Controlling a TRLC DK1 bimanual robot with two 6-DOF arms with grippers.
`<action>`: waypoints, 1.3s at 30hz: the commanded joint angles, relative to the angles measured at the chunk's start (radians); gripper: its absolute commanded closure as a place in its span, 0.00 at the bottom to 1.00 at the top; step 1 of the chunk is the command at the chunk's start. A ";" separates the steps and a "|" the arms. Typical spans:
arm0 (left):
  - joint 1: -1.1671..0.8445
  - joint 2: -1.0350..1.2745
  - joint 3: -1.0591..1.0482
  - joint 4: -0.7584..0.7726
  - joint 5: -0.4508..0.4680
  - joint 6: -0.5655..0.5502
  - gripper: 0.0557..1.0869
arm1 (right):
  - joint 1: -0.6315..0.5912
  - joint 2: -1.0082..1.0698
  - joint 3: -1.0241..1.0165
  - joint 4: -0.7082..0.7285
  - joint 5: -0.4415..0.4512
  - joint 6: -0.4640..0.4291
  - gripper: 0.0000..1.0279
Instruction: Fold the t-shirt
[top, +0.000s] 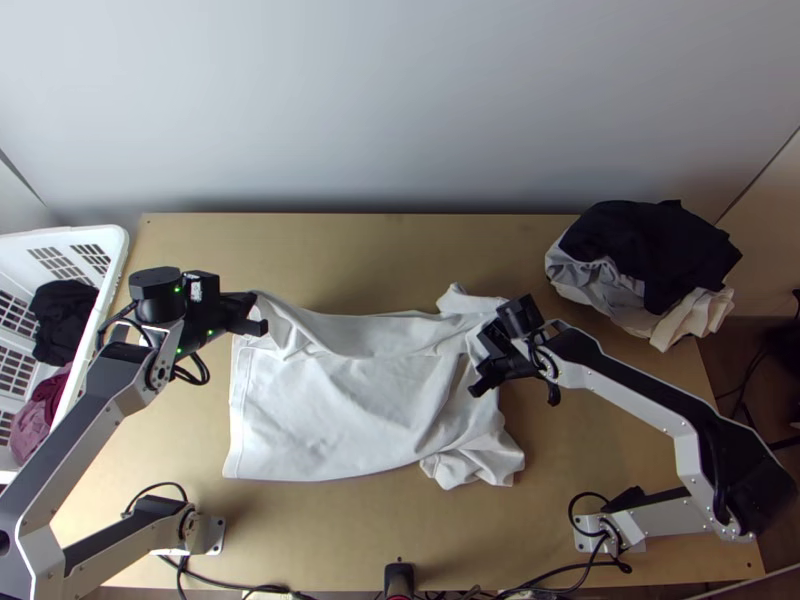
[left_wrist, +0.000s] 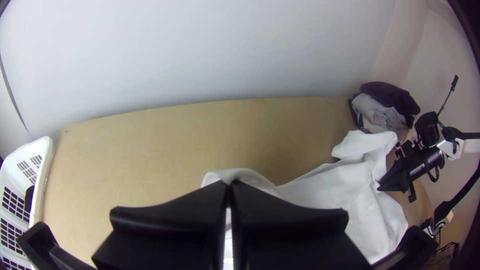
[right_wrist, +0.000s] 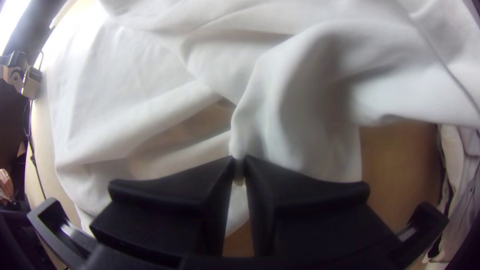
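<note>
The white t-shirt (top: 340, 400) lies across the middle of the table, its lower left part flat, its far edge lifted at the left and its right side bunched. My left gripper (top: 258, 318) is at its far left corner; in the left wrist view the left gripper (left_wrist: 229, 186) is shut on the cloth (left_wrist: 250, 176). At the shirt's right side is my right gripper (top: 478, 388). In the right wrist view the right gripper (right_wrist: 240, 162) is shut on a raised fold of the shirt (right_wrist: 300, 100), with loose folds around it.
A white basket (top: 112, 262) with dark and pink clothes stands at the table's left edge. A pile of dark, grey and cream clothes (top: 650, 255) lies at the far right corner. Bare wood (top: 330, 250) stretches along the far side, beyond the shirt.
</note>
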 joint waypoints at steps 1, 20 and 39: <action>0.001 -0.014 0.015 -0.014 0.002 0.001 0.97 | -0.017 -0.072 0.008 0.009 0.009 -0.016 0.97; 0.103 -0.087 0.414 -0.213 0.013 0.003 0.97 | -0.205 -0.346 0.654 -0.322 0.034 0.035 0.97; 0.150 -0.160 0.929 -0.251 0.002 0.084 0.97 | -0.218 -0.520 1.167 -0.362 0.250 -0.080 0.97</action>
